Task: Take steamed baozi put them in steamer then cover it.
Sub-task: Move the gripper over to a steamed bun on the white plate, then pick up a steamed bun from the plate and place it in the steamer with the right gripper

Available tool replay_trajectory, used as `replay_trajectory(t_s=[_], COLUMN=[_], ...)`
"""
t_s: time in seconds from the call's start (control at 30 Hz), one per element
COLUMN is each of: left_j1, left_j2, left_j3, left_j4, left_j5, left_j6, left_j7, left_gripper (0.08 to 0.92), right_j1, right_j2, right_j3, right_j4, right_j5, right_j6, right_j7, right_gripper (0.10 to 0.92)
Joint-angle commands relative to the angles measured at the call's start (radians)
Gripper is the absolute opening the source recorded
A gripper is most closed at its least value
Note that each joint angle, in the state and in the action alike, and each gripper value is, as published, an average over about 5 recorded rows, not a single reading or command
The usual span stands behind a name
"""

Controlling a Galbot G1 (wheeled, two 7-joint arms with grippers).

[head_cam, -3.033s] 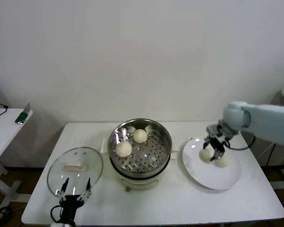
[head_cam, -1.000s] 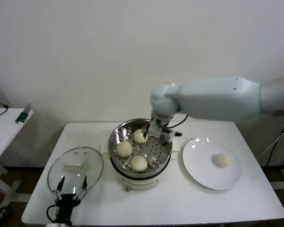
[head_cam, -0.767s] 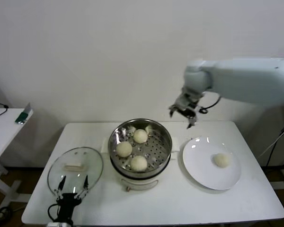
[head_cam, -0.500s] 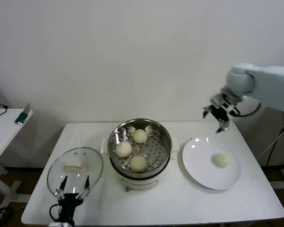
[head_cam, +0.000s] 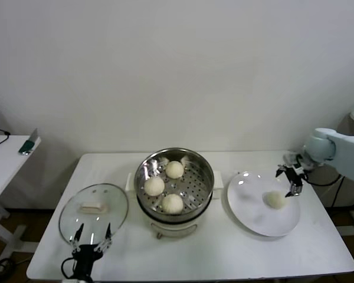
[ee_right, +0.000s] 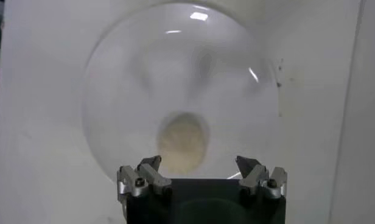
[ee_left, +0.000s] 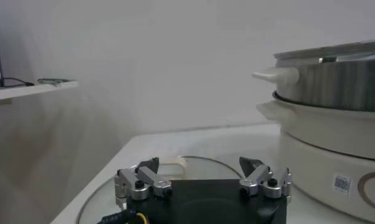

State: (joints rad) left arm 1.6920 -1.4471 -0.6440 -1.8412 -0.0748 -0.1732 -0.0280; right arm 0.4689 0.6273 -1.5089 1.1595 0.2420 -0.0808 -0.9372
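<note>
Lowered since before, right pincer point(head_cam: 292, 180) gapes empty above plate-edge baozi point(head_cam: 275, 200).

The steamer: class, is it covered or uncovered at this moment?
Uncovered. The steamer stands open with three baozi on its perforated tray, while the cover lies flat on the table to its left.

A white table point(head_cam: 224, 259) fills the lower half of the frame. On it, left to right, sit the glass cover point(head_cam: 94, 211), the steamer point(head_cam: 174, 186) at centre, and a white plate point(head_cam: 256, 215).
</note>
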Motion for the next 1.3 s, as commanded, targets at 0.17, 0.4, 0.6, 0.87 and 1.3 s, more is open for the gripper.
replay_trajectory(t_s=[0.17, 0.4, 0.6, 0.87, 1.3], left_j1=[0.002, -0.002, -0.006, -0.005, -0.004], left_j2=[0.002, 0.005, 0.007, 0.008, 0.022], left_j3=[-0.003, -0.003, -0.003, -0.002, 0.0], left_j4=[0.008, 0.014, 0.017, 0.014, 0.007], left_j5=[0.003, 0.006, 0.006, 0.004, 0.003], left_j6=[0.002, 0.002, 0.001, 0.001, 0.003], left_j7=[0.001, 0.001, 0.001, 0.002, 0.005], left_gripper=[0.823, 0.823, 0.823, 0.823, 0.823], right_j1=[-0.264, -0.271, -0.262, -0.11, 0.741], right_j2=[0.039, 0.062, 0.063, 0.06, 0.288], right_j3=[0.19, 0.209, 0.206, 0.108, -0.368], right_j4=[-0.12, -0.152, -0.146, -0.1, 0.139], right_j5=[-0.053, -0.072, -0.054, 0.063, 0.589], right_j6=[-0.047, -0.052, -0.064, -0.078, -0.132], right_j7=[0.034, 0.044, 0.036, 0.013, -0.081], right_gripper=[0.823, 0.814, 0.715, 0.622, 0.619])
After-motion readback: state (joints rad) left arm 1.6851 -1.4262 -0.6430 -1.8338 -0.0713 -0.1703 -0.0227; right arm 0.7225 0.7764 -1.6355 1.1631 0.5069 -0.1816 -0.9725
